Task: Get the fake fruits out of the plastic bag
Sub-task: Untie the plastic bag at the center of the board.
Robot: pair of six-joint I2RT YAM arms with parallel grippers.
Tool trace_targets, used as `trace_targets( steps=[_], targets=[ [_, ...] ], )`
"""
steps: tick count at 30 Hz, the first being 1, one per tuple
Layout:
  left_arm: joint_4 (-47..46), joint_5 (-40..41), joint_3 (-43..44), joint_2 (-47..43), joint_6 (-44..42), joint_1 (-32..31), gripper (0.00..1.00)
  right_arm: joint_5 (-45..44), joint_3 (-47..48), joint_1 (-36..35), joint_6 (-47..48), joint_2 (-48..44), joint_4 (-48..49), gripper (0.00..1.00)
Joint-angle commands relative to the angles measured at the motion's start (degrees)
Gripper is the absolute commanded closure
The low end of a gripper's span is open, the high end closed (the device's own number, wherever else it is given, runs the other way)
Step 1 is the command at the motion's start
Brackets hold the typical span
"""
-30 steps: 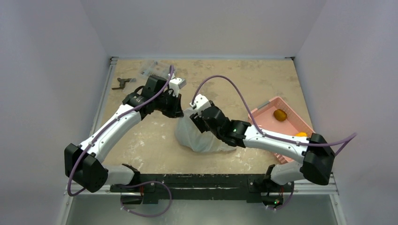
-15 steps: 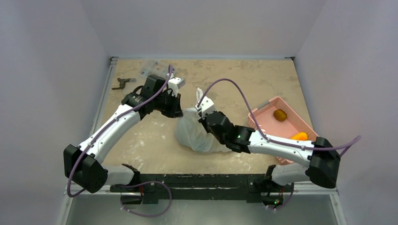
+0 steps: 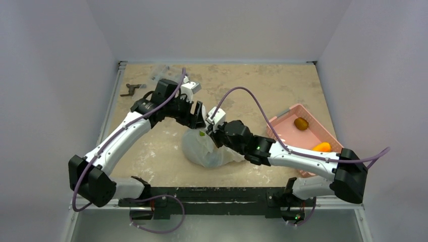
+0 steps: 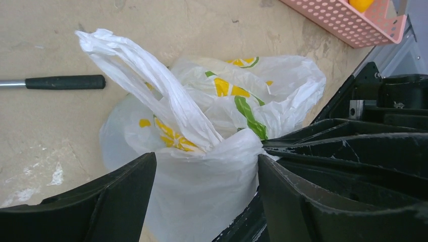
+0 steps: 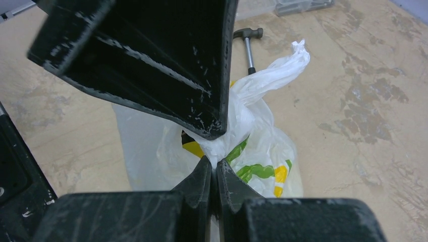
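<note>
Pink basket [image 3: 290,132] at right – hammer [image 5: 248,48] lying on tan table [image 3: 262,85].

The right tool [image 5: 216,165] pinches the plastic bag [image 5: 260,151], seemingly at its bunched top.

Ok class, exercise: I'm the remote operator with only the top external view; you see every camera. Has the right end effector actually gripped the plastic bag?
Observer: Yes. The right wrist view shows the right end effector shut on a pinch of the plastic bag.
Operator: And the left one?
Observer: Open. The left wrist view shows the left end effector with fingers either side of the bag's top.
Operator: What's that green speck on the bag?
Observer: Seemingly print: the left wrist view shows green and yellow print across the film.
</note>
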State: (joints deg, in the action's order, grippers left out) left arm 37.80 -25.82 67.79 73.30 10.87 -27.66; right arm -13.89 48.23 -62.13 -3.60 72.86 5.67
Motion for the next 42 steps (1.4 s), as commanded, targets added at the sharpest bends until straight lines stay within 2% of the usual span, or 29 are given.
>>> trace_targets(
  steps=[1,3,7,9,10,12,15,17,22,26,29,32,36,39,42],
  targets=[
    [2.29,-3.25,3.30,3.16,-1.58,-1.19,0.31,-0.60,-1.32,-0.01,-1.41,-1.88,5.04,1.00],
    [2.20,-2.80,3.23,2.78,-2.09,-1.36,0.39,-3.17,-1.34,-0.01,-2.09,-1.57,4.84,1.00],
    [2.83,2.35,3.42,1.36,-2.48,-1.28,0.87,-11.82,-1.26,-0.01,-4.89,-1.26,3.46,1.00],
    [1.88,5.97,2.45,-0.18,-2.16,-1.12,0.92,-17.98,-1.52,-0.01,-7.38,-1.79,2.76,1.00],
    [1.25,7.32,2.02,-0.93,-1.72,-0.90,1.00,-21.15,-1.90,-0.07,-9.46,-2.38,2.23,1.00],
    [0.62,8.57,1.55,-2.04,-0.87,-0.17,1.00,-26.32,-3.68,0.26,-12.71,-4.36,2.34,1.00],
    [-0.47,10.86,0.68,-3.83,0.15,1.03,1.00,-27.60,-7.55,3.02,-18.43,-8.75,3.05,1.00],
    [-1.06,11.98,0.27,-4.94,0.77,2.27,1.00,-22.40,-11.88,6.74,-21.55,-12.47,5.33,1.00],
    [-3.19,11.56,-1.28,-7.41,3.17,5.89,1.00,-2.55,-19.09,18.38,-28.46,-17.75,12.32,0.97],
    [-4.29,7.79,-1.66,-7.45,3.01,6.13,1.00,3.69,-17.70,19.86,-25.87,-15.53,11.17,0.99],
    [-4.92,2.08,-1.35,-5.86,3.01,6.15,1.00,4.03,-13.59,19.80,-17.13,-14.16,5.64,0.95],
    [-5.01,-1.12,-0.98,-4.30,3.71,6.13,1.00,4.41,-10.25,19.68,-9.69,-13.92,1.39,0.78],
    [-4.86,-2.23,-0.78,-3.44,4.05,6.13,1.00,6.32,-7.29,19.49,-4.49,-15.23,-1.94,0.48],
    [-4.93,-3.12,-0.79,-3.26,3.75,6.13,1.00,9.48,-6.79,18.07,-2.30,-15.66,-0.26,0.26],
    [-4.98,-3.71,-0.74,-3.25,3.46,6.13,1.00,9.53,-4.33,17.34,-1.67,-13.06,0.34,0.21]
  ],
)
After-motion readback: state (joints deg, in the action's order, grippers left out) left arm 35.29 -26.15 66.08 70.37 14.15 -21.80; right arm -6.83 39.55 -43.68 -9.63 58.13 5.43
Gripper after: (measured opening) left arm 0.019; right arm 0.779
